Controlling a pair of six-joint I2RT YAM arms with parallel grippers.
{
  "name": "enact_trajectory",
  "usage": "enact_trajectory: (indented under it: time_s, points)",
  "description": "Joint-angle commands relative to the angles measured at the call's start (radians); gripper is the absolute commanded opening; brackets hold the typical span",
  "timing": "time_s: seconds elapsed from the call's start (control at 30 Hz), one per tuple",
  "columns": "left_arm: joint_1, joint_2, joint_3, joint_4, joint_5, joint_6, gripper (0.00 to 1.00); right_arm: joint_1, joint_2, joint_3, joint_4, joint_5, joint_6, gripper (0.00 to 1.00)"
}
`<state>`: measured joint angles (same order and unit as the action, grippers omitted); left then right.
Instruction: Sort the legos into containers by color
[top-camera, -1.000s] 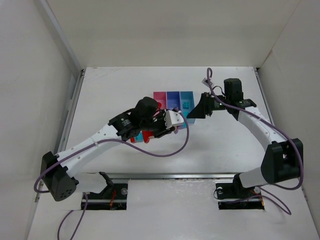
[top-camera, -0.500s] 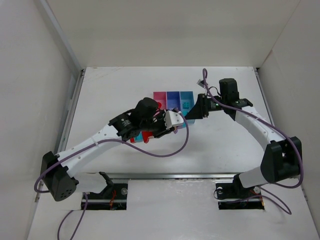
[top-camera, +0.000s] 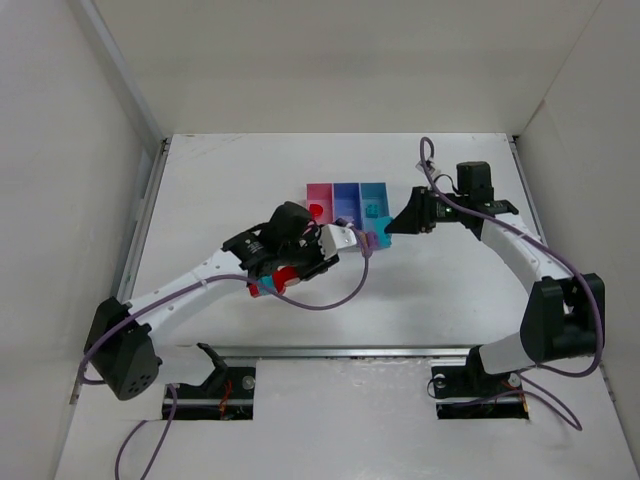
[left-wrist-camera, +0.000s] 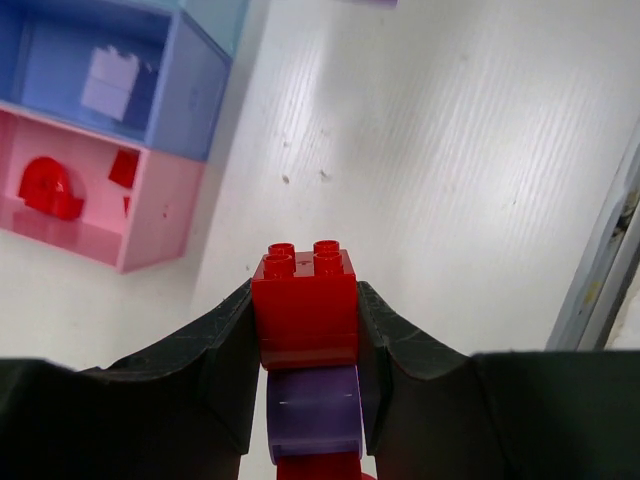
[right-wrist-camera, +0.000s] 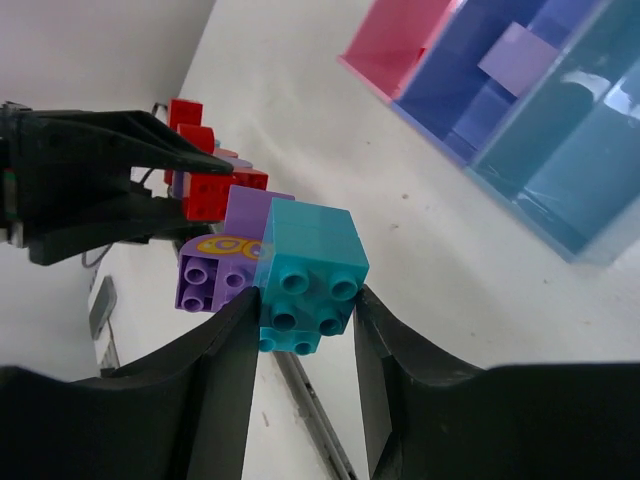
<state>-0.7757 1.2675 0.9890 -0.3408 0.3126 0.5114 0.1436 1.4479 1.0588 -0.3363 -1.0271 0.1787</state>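
Left gripper (left-wrist-camera: 305, 290) clamping red plastic brick (left-wrist-camera: 305, 308), near-left of joined pink, purple-blue, light-blue bins (top-camera: 346, 185). Right gripper (right-wrist-camera: 308, 296) pinching teal plastic brick (right-wrist-camera: 310, 262) just right of them. White walls (top-camera: 300, 60) surrounding white table (top-camera: 220, 190).

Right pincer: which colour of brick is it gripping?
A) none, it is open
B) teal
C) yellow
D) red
B: the right wrist view shows the right pincer closed on a teal brick; the red brick sits in the left pincer.
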Motion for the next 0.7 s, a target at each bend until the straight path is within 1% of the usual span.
enact_trajectory:
  time_s: [0.0, 0.1, 0.17, 0.3, 0.37, 0.43, 0.57, 0.6, 0.67]
  points:
    - [0.010, 0.032, -0.050, 0.010, -0.007, 0.044, 0.00, -0.010, -0.032, -0.008, 0.005, 0.005, -0.028, 0.00]
    - [0.010, 0.061, -0.102, 0.040, -0.021, 0.090, 0.00, -0.010, -0.032, -0.008, 0.005, 0.024, -0.028, 0.00]
    - [0.010, 0.075, -0.156, 0.059, -0.021, 0.156, 0.00, -0.010, -0.032, -0.008, 0.005, 0.035, -0.028, 0.00]
    - [0.019, 0.075, -0.228, 0.124, 0.029, 0.203, 0.00, -0.010, -0.043, 0.001, -0.004, 0.054, -0.028, 0.00]
    - [0.019, 0.075, -0.237, 0.134, 0.039, 0.213, 0.03, -0.010, -0.043, 0.001, -0.017, 0.055, -0.028, 0.00]
    - [0.019, 0.084, -0.237, 0.134, 0.060, 0.222, 0.09, -0.010, -0.043, 0.001, -0.026, 0.055, -0.038, 0.00]
    - [0.019, 0.084, -0.237, 0.123, 0.082, 0.222, 0.53, -0.010, -0.052, 0.001, -0.047, 0.065, -0.047, 0.00]
    - [0.019, 0.084, -0.228, 0.114, 0.082, 0.222, 0.74, -0.010, -0.052, 0.010, -0.047, 0.076, -0.047, 0.00]
    - [0.019, 0.084, -0.201, 0.086, 0.082, 0.222, 0.89, -0.010, -0.061, 0.010, -0.047, 0.076, -0.047, 0.00]
